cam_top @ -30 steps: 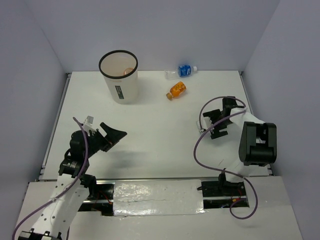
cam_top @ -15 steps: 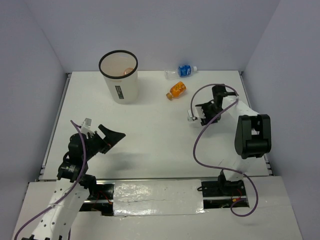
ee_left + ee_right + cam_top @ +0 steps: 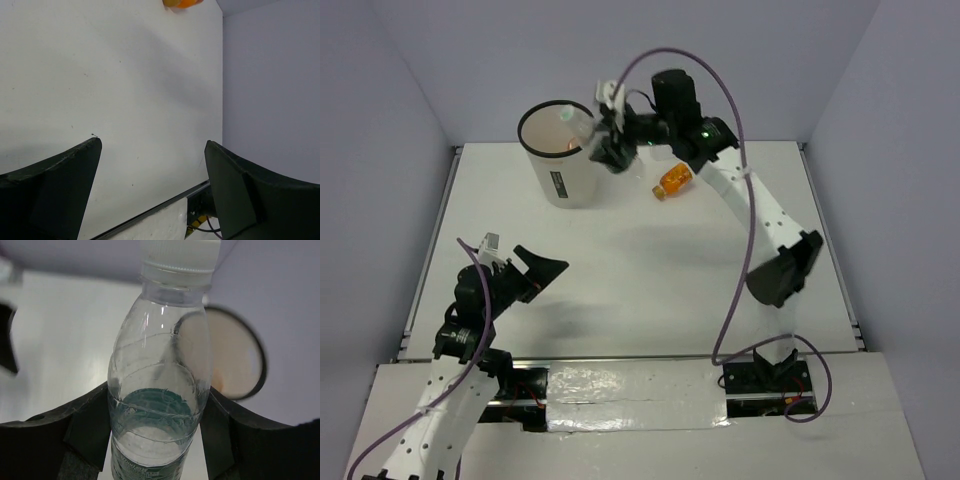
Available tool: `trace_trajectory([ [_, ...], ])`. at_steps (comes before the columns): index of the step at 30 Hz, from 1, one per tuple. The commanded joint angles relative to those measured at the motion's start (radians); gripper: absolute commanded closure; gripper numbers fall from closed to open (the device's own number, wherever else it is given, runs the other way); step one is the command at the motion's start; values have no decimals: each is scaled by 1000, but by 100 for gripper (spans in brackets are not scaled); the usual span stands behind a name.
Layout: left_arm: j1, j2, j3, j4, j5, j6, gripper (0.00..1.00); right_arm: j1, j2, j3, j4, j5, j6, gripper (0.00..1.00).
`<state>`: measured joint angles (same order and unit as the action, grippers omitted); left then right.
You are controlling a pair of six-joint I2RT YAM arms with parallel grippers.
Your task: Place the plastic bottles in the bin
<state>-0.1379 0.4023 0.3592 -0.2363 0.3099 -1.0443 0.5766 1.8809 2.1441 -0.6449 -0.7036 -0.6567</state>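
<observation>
My right gripper [image 3: 604,137] is shut on a clear plastic bottle [image 3: 582,122] with a white cap and holds it over the right rim of the bin [image 3: 563,175]. In the right wrist view the bottle [image 3: 159,375] fills the gap between both fingers [image 3: 60,430], with its cap at the top of the view. The bin's open mouth [image 3: 236,360] lies beyond it. An orange bottle [image 3: 673,181] lies on the table right of the bin, and its edge [image 3: 182,2] shows in the left wrist view. My left gripper [image 3: 525,266] is open and empty at the near left, low over the table [image 3: 150,145].
Grey walls close the table in at the back and on both sides. The right arm [image 3: 750,205] stretches across the back right of the table. An orange tint shows inside the bin [image 3: 560,143]. A metal rail [image 3: 150,215] runs along the near edge.
The right arm has swung from the table's right side up to the bin's rim, and its gripper has shut on the clear bottle. The left arm has barely moved.
</observation>
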Motion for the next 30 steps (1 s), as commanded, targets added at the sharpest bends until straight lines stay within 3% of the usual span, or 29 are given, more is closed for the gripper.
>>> trace_trajectory([
  [1,4,20,56,55,-12,33,3,40,220,291,192,53,391,66],
  [3,4,26,63,51,-14,40,3,64,302,380,330,96,489,67],
  [7,3,23,84,35,-23,49,3,106,290,220,742,292,568,72],
  [8,3,23,86,32,-22,52,3,111,300,221,778,323,575,74],
  [14,3,40,119,12,-5,75,3,137,471,411,890,492,597,76],
  [19,3,26,120,3,-8,76,3,131,363,246,976,490,615,76],
  [28,3,26,101,48,11,55,3,115,374,310,999,484,785,75],
  [30,3,26,110,37,8,59,3,121,391,318,1054,527,775,70],
])
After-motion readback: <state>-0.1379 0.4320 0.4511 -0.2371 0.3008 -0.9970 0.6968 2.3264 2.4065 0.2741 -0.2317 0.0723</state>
